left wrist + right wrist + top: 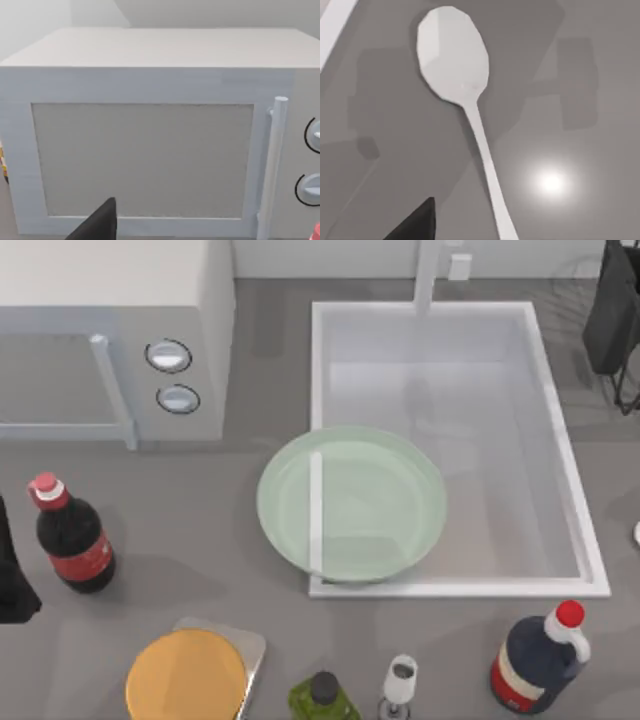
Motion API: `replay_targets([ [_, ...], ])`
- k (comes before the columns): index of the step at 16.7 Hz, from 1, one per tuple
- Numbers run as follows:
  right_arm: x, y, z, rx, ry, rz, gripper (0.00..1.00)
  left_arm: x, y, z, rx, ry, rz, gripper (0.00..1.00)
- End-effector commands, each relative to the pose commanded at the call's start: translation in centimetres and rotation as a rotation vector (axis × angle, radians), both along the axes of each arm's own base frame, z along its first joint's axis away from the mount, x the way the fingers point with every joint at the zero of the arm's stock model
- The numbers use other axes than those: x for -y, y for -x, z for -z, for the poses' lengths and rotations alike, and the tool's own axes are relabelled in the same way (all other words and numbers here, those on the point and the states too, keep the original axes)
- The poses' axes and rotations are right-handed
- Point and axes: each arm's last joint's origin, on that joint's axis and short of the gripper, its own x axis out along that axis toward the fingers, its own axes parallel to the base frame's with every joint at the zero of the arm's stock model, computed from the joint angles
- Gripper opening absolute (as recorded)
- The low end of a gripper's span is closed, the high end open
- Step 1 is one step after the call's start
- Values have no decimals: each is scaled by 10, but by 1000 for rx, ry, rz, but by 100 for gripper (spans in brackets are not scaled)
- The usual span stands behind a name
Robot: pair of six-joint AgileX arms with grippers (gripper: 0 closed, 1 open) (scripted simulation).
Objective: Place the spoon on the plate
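Right wrist view: right jaws state cannot tell; one dark fingertip shows just beside the spoon, which lies flat on grey bench, bowl up, untouched. Left wrist view: left jaws state cannot tell; arm faces microwave. Top view: plate sits mid-bench, overlapping sink front-left corner. Cola bottle at left.

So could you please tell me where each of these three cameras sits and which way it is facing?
Top view: above the table, looking down on the plate, sink and bottles; the left arm sits at the left edge.
Left wrist view: faces the microwave door; the top view shows it too.
Right wrist view: looks down at the spoon on the grey counter.
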Motion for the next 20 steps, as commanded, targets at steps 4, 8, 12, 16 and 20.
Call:
replay_targets([
  [4,18,-46,12,-338,12,-124,100,0,0,0,0,0,0,100],
  [8,32,-74,27,-532,-12,-216,100,0,0,0,0,0,0,100],
  [12,35,-79,30,-571,-20,-237,100,0,0,0,0,0,0,100],
  [16,33,-79,31,-570,-19,-240,100,0,0,0,0,0,0,100],
  [20,35,-83,60,-573,-21,-236,100,0,0,0,0,0,0,100],
])
